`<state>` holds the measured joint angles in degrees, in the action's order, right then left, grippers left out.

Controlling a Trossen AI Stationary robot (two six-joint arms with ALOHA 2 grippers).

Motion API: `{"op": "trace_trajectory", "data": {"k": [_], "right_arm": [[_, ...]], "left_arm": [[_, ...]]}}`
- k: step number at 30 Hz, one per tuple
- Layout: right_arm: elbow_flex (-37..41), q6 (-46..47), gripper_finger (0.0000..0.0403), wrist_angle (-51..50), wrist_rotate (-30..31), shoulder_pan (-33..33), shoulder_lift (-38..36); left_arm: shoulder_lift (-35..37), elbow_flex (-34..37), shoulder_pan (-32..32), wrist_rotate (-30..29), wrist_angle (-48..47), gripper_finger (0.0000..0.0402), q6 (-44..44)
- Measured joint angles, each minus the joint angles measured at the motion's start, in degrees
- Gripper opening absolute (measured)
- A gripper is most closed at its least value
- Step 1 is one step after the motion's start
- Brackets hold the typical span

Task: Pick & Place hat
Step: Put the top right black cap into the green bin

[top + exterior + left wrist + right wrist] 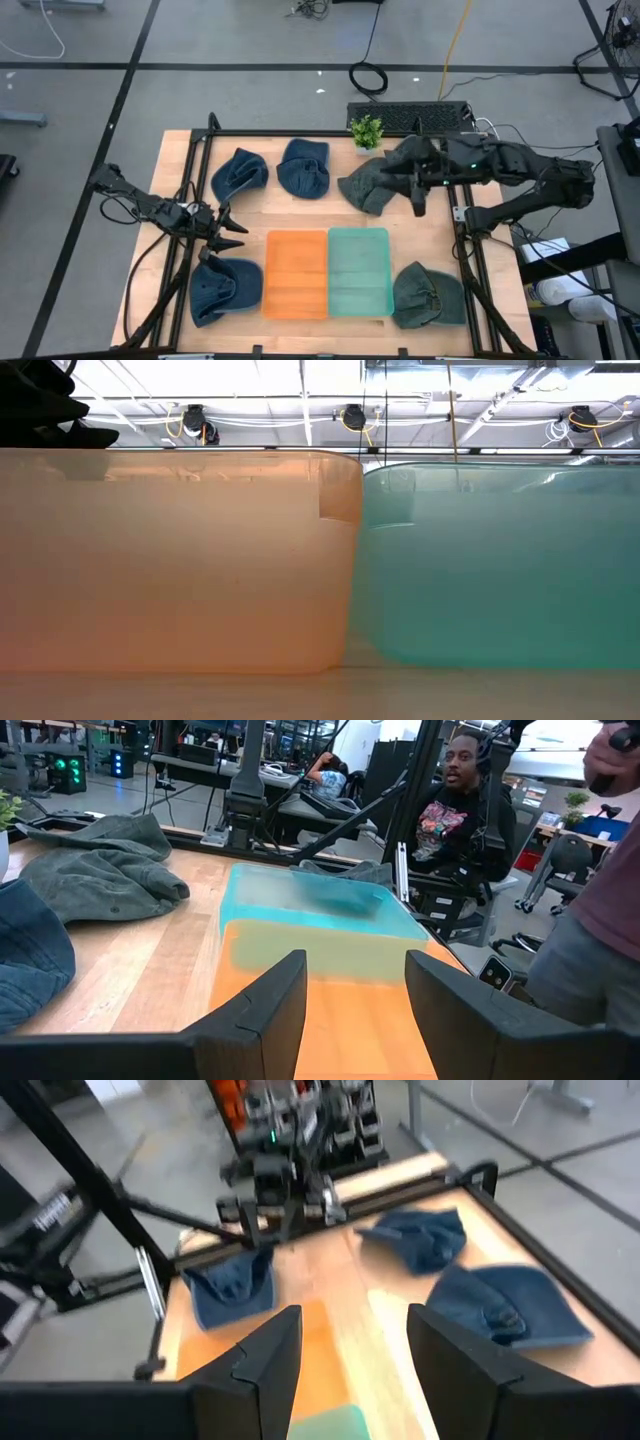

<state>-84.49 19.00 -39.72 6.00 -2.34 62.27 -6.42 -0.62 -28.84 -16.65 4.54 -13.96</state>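
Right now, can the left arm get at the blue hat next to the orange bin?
Probably yes. The left gripper hovers just above that blue hat, jaws open and empty, with nothing between them; the orange bin sits beside it.

Small potted green plant (366, 131) at the far edge of the wooden table (440, 225), just in front of a black keyboard (410, 117) on the grey floor. Coiled black cable (368, 77) lies beyond the keyboard; a yellow cable (456, 45) runs away across the floor. Black frame rails (300, 133) border the tabletop.

Left wrist view, room beyond the table: a seated person in a dark printed shirt (455, 810), another person leaning over a desk farther back (328, 776), and a standing person at the frame edge (only a maroon sleeve and grey trousers visible) (600, 910).

Low view: ceiling with cable reels (352, 417) hanging in a row.
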Motion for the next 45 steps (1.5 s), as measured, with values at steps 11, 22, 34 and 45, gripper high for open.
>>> {"op": "trace_trajectory", "data": {"k": [11,22,34,45], "right_arm": [[0.0,1.4,0.0171,-4.1,0.7,0.2,3.4],[0.0,1.6,0.0236,-6.8,1.4,5.0,3.7],[0.0,0.9,0.0290,-9.2,7.8,12.3,3.7],[0.0,-2.9,0.0275,-16.1,7.9,22.8,6.1]], "left_arm": [[0.0,0.0,0.0,0.0,0.0,0.0179,0.0],[0.0,-0.1,0.0,0.0,0.0,0.0179,0.0],[0.0,-0.1,0.0,0.0,0.0,0.0179,0.0],[0.0,-0.1,0.0,0.0,0.0,0.0179,0.0]]}}
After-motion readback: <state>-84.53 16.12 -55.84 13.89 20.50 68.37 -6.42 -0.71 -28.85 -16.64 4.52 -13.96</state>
